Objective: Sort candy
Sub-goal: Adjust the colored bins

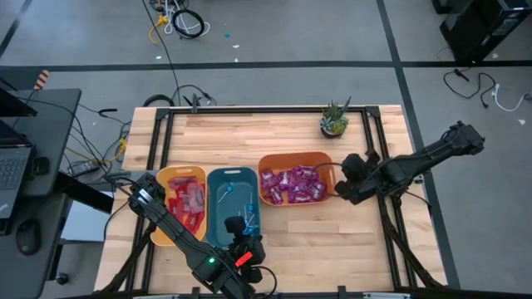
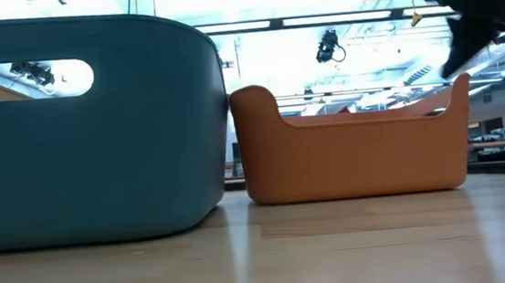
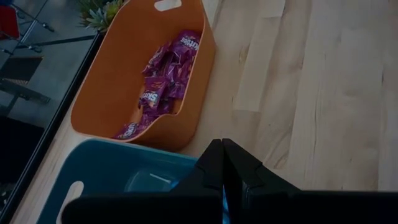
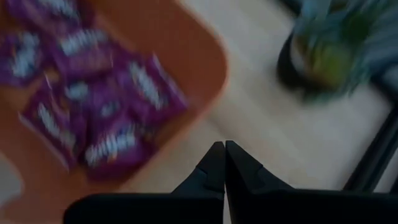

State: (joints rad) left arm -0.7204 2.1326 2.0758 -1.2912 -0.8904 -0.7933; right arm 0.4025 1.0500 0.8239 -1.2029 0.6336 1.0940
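The candy lies in three bins: purple packets (image 1: 293, 184) (image 3: 165, 74) (image 4: 93, 106) in the orange bin (image 1: 326, 158), red packets (image 1: 187, 203) in the yellow bin (image 1: 163, 178), and blue lollipops (image 1: 226, 195) in the teal bin (image 1: 214, 224). My left gripper (image 1: 239, 226) (image 3: 222, 149) hangs shut over the teal bin's near right part, pointing toward the orange bin. My right gripper (image 1: 339, 193) (image 4: 224, 150) is shut above the table just off the orange bin's right end. Neither holds anything that I can see.
A small potted plant (image 1: 334, 120) (image 4: 329, 50) stands at the far edge, right of the orange bin. The three bins stand side by side across the table's middle. Bare wood (image 1: 332, 249) lies near the front right. In the low view the teal bin (image 2: 86, 128) and orange bin (image 2: 353, 142) fill the scene.
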